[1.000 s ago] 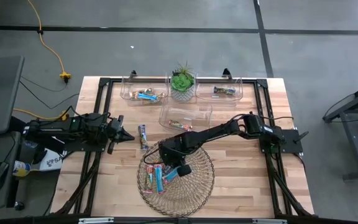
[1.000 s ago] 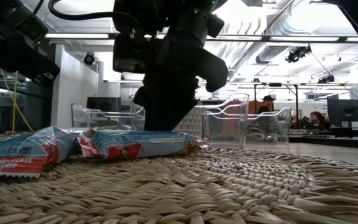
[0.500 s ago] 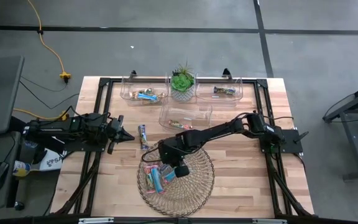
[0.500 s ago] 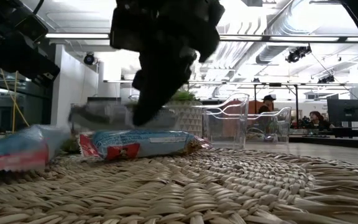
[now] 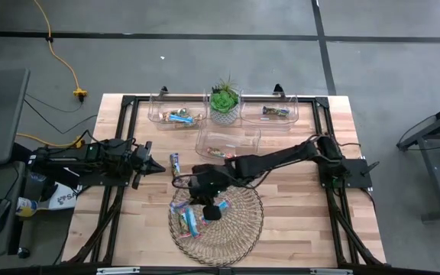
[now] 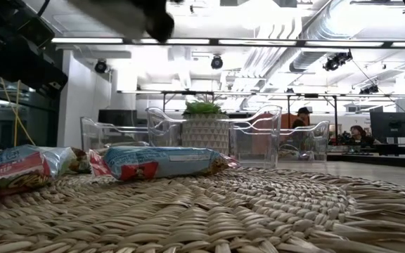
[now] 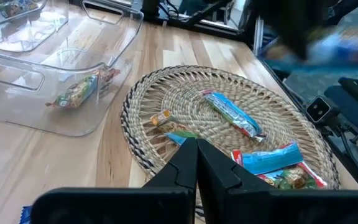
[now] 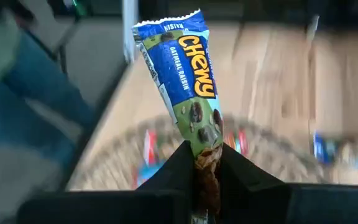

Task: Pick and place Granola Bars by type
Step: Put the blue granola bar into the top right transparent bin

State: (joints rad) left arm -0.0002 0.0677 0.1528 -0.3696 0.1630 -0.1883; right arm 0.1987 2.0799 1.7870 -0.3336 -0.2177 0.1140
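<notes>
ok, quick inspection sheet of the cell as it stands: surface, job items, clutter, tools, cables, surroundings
Surface: wooden table, black frame rails.
Job's things: granola bars on the wicker tray; one bar loose on the wood; bars in the clear bins.
Clutter: potted plant between the rear bins.
Grippers: right tool shut on a blue bar, above the tray's rim; left tool shut, empty, waiting at the table's left edge.
Cables: yellow cable on the floor.
Surroundings: people at far desks in the low view.
</notes>
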